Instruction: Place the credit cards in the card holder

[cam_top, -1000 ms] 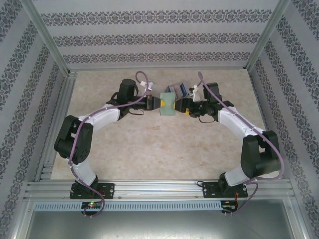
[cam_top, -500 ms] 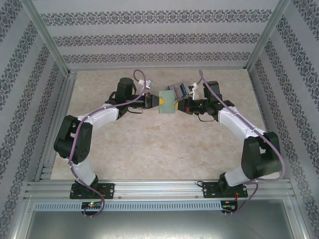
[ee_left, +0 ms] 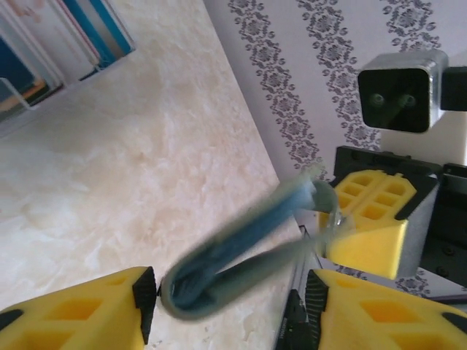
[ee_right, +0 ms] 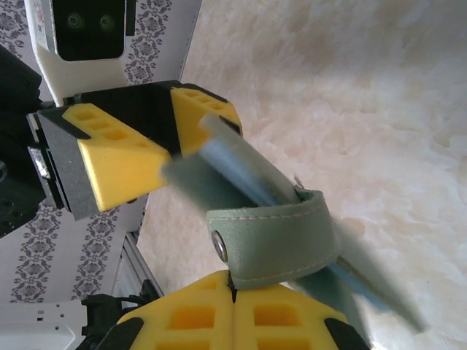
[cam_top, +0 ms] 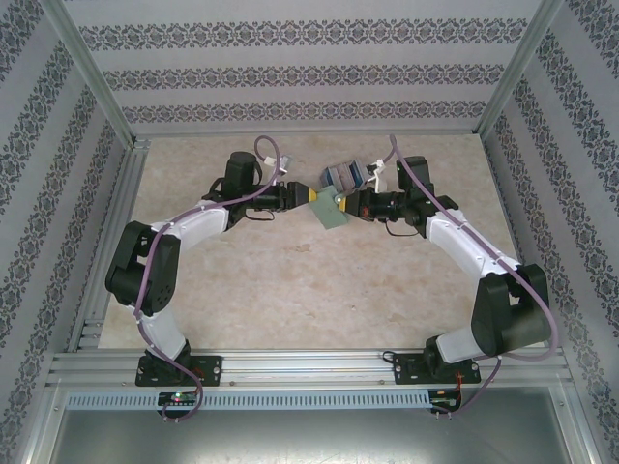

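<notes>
In the top view the nearest part of the table point(cam_top: 309, 290) is bare and wide, from the arm bases up to the middle. A metal rail point(cam_top: 104, 246) closes its left edge, and the right edge meets the patterned side wall.

Farther back the left gripper point(cam_top: 309, 196) and the right gripper point(cam_top: 350, 205) stand tip to tip. The grey-green card holder point(cam_top: 331, 213) hangs tilted between them. From above I cannot read how the jaws stand.

The wrist views show this. In the right wrist view the right gripper point(ee_right: 233, 295) is clenched. Its yellow fingers press together on the strap point(ee_right: 273, 240) of the card holder point(ee_right: 241, 171), just below a small metal snap point(ee_right: 217, 244). The body of the holder is blurred and reaches toward the fingers of the other arm.

In the left wrist view the left gripper point(ee_left: 230, 292) is released, with its fingers apart. The folded end of the card holder point(ee_left: 219, 266) lies between them, just beside one pad and with a gap to the other.

The credit cards point(cam_top: 345, 176) are just behind the holder, near the right gripper. The left wrist view shows them point(ee_left: 80, 33) standing in a clear rack, blue and white. Behind them a strip of free table runs to the back wall point(cam_top: 309, 77).
</notes>
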